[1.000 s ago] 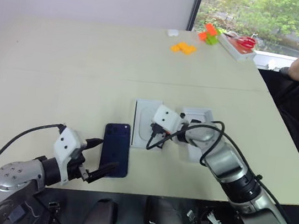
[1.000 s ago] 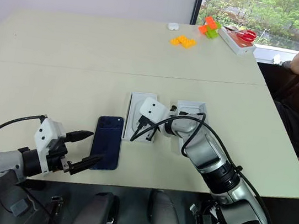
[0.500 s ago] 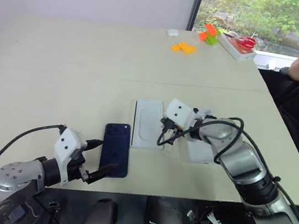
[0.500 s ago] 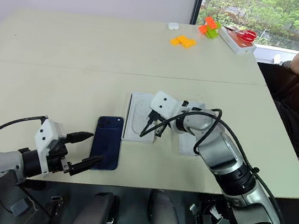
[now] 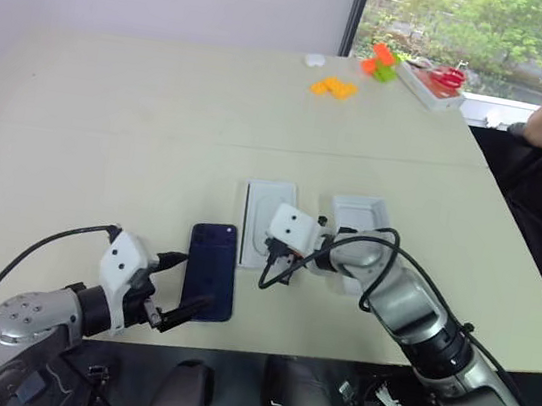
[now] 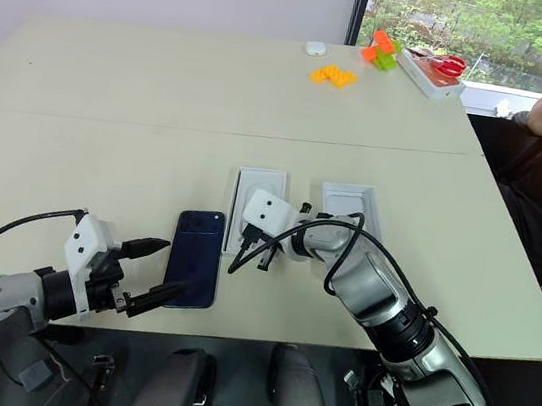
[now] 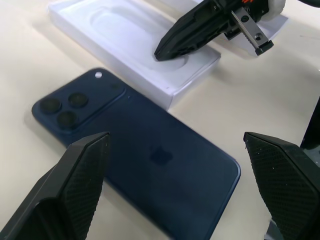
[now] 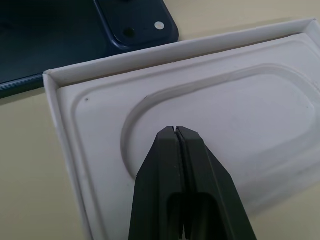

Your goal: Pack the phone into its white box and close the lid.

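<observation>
The phone [image 5: 211, 270] lies flat, back up, on the table [image 5: 108, 140]. It looks stiff, thin and glossy, so probably slippery; I'd pinch it across its long edges, lifting one side first. Just beside it sits a white tray with an oval recess [image 5: 266, 221], over which the right gripper [image 7: 165, 50] moves its tip, clenched shut on nothing. The left gripper [image 5: 178, 289] straddles the phone's near end, spread wide.

Bare table [image 5: 108, 140] around phone [image 5: 211, 270]
</observation>
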